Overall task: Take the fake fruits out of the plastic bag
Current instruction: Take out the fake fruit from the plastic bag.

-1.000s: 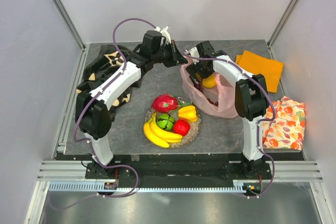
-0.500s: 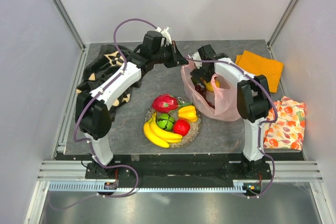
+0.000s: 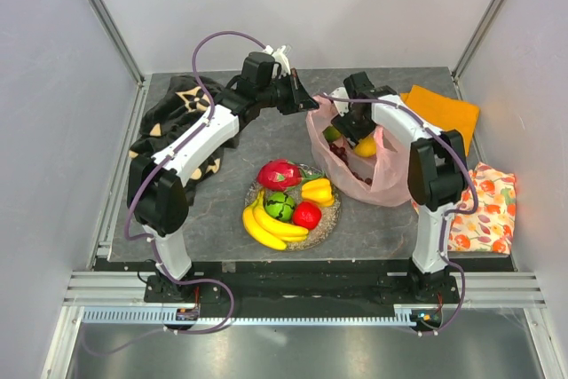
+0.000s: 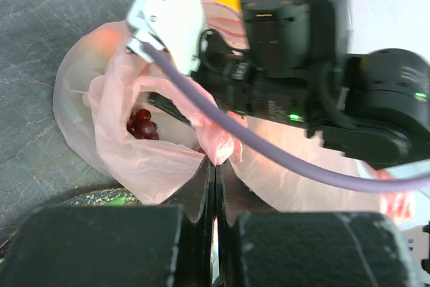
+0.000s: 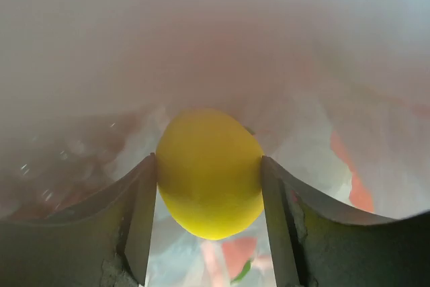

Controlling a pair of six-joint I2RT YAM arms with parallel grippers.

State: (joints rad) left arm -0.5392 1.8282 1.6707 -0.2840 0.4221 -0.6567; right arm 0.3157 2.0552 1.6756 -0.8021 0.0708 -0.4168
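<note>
Here the left gripper (image 4: 215, 166) has its 2 fingers pressed together on a fold of the bag (image 3: 382, 179), pinching the pink film at the rim and holding the mouth up. The bag sits on the table (image 3: 373, 226), right of centre, just beside the plate (image 3: 335, 210).

The right gripper (image 5: 209, 166) is down inside the bag. Its fingers lie against both sides of a yellow fruit (image 5: 209, 186) and clasp it, with pink film all around. In the left wrist view we also make out grapes (image 4: 141, 126) low in the bag.

5 fruits lie on the plate: bananas (image 3: 266, 226), dragon fruit (image 3: 278, 173), green ball (image 3: 280, 206), apple (image 3: 307, 215) and a yellow-orange piece (image 3: 317, 190).

An orange cloth (image 3: 441, 113) lies at the far right, a floral cloth (image 3: 484, 206) lies nearer on the right, and a dark cloth (image 3: 173, 122) lies under the left arm.
</note>
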